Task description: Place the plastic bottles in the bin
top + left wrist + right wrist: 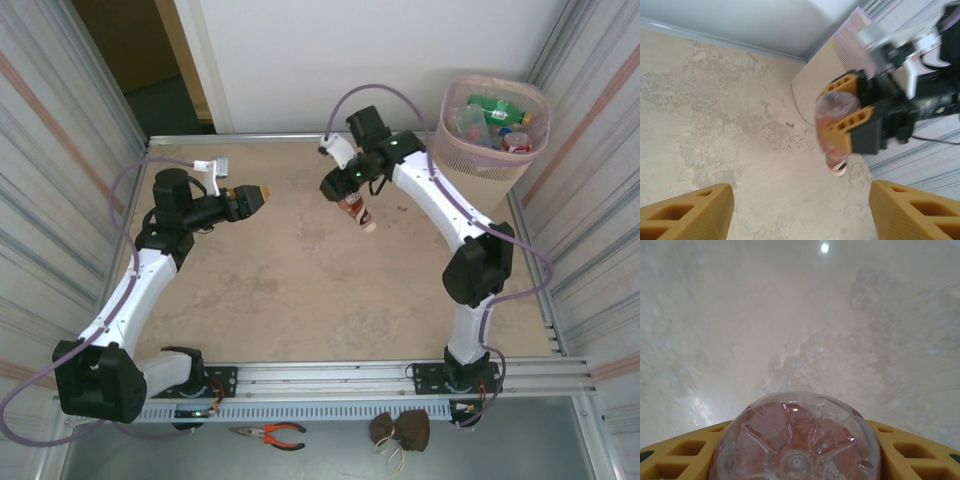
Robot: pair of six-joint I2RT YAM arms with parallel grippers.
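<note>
Counter edges: the beige counter [300,285] meets ribbed metal panels [60,150] on the left and right. A white wall [380,60] stands at the far side and an aluminium rail [340,378] runs along the near side.
Open room: the widest stretch lies between the two arms, from the middle of the counter to the near rail.
Bin: the pale pink bin [478,160] stands upright in the far right corner, close to the right panels.
Bottles in the bin: several plastic bottles [497,118] lie inside, green and clear.
Right claw [347,190]: clenched on a brown-labelled bottle [356,212], raised over the far middle of the counter, left of the bin and apart from it.
Held bottle: it is tilted, with the cap pointing down and towards the near right and the clear base between the fingers.
Left claw [256,197]: released, its fingers spread wide, pointing right from the far left, well apart from the bottle.
Surface: mottled and stained, glossy.
Room: a dark doorway [140,60] opens at the far left.
Near ledge: orange-handled pliers [270,433] and a brown pouch [400,430] lie below the rail.
</note>
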